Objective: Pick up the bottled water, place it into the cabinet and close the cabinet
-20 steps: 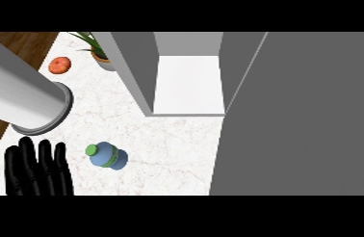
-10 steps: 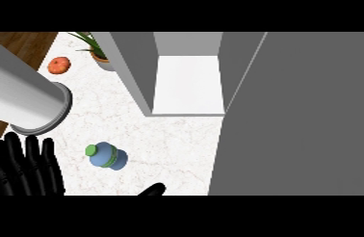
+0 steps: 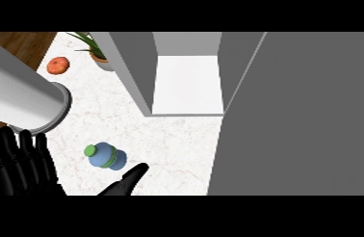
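White marble counter (image 3: 177, 135) holds the bottled water (image 3: 107, 155), which stands near the front with its green cap up. It looks small, light and smooth, so it could slip; the round blue body is the best place to hold. The right hand (image 3: 126, 183) is out of view. The left hand (image 3: 25, 166) rests nearby, fingers spread. Farther back are the open cabinet (image 3: 186, 82), an orange (image 3: 58, 65) and a plant (image 3: 96, 50).

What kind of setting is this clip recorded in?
Most likely a kitchen counter: a pale marbled worktop with an open grey cabinet standing on it, a blue water bottle with a green cap, plus an orange fruit and a potted plant at the back.
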You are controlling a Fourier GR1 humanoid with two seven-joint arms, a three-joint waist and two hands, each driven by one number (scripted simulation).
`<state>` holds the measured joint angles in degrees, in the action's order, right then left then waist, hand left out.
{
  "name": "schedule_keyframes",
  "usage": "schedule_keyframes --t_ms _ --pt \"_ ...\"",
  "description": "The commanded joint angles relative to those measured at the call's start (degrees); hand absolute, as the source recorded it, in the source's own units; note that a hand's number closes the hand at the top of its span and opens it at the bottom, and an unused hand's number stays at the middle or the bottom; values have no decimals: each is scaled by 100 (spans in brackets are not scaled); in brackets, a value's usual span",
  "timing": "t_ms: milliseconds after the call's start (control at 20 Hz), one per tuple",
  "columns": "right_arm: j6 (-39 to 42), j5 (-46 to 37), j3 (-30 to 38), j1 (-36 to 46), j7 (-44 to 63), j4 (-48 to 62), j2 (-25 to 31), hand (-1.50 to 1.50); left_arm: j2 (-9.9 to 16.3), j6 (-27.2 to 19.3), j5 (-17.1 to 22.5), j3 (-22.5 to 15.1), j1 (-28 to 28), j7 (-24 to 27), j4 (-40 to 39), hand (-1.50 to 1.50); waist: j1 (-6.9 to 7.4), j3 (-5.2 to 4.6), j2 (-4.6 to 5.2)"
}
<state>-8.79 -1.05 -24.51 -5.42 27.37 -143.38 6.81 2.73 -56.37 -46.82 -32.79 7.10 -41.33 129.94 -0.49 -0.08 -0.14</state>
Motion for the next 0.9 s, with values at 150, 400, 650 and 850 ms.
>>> schedule_keyframes --t_ms 150,400,650,850 --pt "-152 -455 -284 -83 389 -866 156 -150 542 -850 1334 283 295 846 -748 -150 -9 -13 -6" --pt "-178 -132 110 214 638 -906 313 -150 755 -950 2480 796 47 1514 -1432 -150 -27 -19 10" --pt "-425 -538 -342 368 854 -914 260 -150 742 -904 3485 672 412 2722 -1764 -150 3 -30 -16" --pt "-345 -221 9 354 678 -930 476 -150 556 -677 4319 892 555 3637 -2010 -150 22 -22 -16"
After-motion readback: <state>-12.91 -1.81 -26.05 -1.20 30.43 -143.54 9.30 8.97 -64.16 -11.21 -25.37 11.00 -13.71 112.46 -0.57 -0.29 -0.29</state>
